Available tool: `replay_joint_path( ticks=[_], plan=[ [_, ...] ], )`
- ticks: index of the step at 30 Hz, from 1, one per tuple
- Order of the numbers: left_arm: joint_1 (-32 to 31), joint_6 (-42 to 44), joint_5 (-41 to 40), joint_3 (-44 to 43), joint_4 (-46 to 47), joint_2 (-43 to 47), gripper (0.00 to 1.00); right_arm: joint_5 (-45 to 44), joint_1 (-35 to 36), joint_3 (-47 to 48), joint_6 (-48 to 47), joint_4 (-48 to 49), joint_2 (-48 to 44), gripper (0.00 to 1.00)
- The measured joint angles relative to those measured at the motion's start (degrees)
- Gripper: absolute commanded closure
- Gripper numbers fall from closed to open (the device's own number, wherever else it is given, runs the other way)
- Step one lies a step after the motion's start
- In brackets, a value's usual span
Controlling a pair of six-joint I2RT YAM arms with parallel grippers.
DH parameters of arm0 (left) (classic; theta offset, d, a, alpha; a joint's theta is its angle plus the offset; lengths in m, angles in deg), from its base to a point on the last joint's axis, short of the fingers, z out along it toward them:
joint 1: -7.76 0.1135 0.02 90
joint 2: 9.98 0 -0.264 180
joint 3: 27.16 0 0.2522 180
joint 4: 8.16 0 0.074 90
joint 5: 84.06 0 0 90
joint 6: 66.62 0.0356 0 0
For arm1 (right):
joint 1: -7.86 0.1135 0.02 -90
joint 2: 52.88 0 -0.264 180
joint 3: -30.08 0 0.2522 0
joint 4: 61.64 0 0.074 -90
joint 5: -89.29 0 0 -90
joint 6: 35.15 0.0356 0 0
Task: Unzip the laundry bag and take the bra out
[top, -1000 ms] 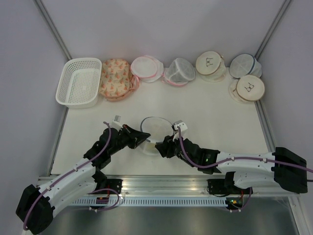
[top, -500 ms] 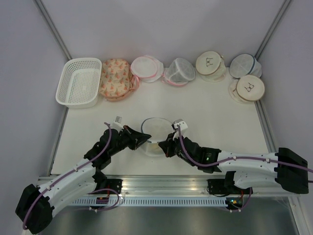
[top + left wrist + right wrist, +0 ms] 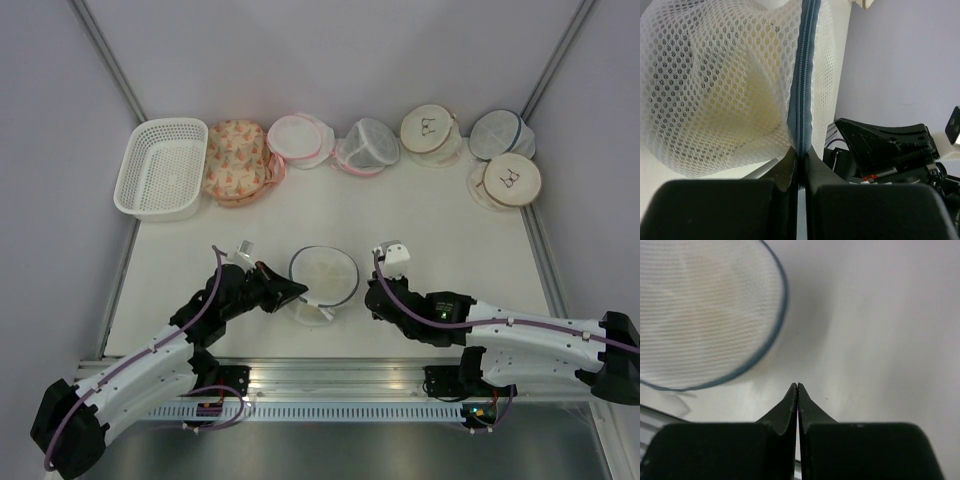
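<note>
The laundry bag (image 3: 323,275), a round white mesh drum with a dark blue zip rim, lies near the table's front middle. My left gripper (image 3: 296,293) is shut on its blue zip rim (image 3: 802,80) at the bag's near-left edge; in the left wrist view the fingertips (image 3: 790,162) pinch the zip tape. Pale cream fabric (image 3: 735,105) shows through the mesh; I cannot tell whether it is the bra. My right gripper (image 3: 371,287) is shut and empty, just right of the bag and apart from it. In the right wrist view (image 3: 797,385) the bag (image 3: 700,315) lies up and to the left.
Along the back edge stand a white basket (image 3: 160,168), a floral pouch (image 3: 235,160), two pink-trimmed white bags (image 3: 300,140) (image 3: 367,147), two beige round bags (image 3: 430,130) (image 3: 511,180) and a small blue-rimmed mesh bag (image 3: 497,130).
My right gripper has left the bag's right side and moved right, shut and empty. The bag has settled with its round face up. My left gripper still holds the rim.
</note>
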Motion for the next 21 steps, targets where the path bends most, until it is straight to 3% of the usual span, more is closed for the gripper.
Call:
replay_joint_path(
  ticks=[4,7,9,11,13,21],
  plan=[
    [0.00,2.40,0.09,-1.16,-1.55,-0.26,0.98,-4.24,-0.11,0.70,1.36,-9.03,1.44,1.00],
    [0.00,3.41,0.09,-2.47,-2.05,-0.68,0.98,-4.63,-0.13,0.94,1.25,-10.60,2.38,1.00],
    [0.00,3.65,0.13,-2.78,-2.01,-0.85,0.98,-2.86,-0.15,0.90,0.09,-9.29,2.14,0.75],
    [0.04,3.65,0.35,-2.80,-2.03,-1.07,0.98,0.57,-0.15,-0.07,-1.01,-4.70,0.96,0.56],
    [0.04,3.63,0.96,-2.80,-2.01,-1.33,0.98,4.98,-0.15,-2.19,-2.29,0.81,-1.03,0.47],
    [0.04,2.86,1.49,-2.60,-0.72,-1.49,0.98,19.30,-0.15,-11.69,-1.22,21.86,-1.99,0.46]
  ],
)
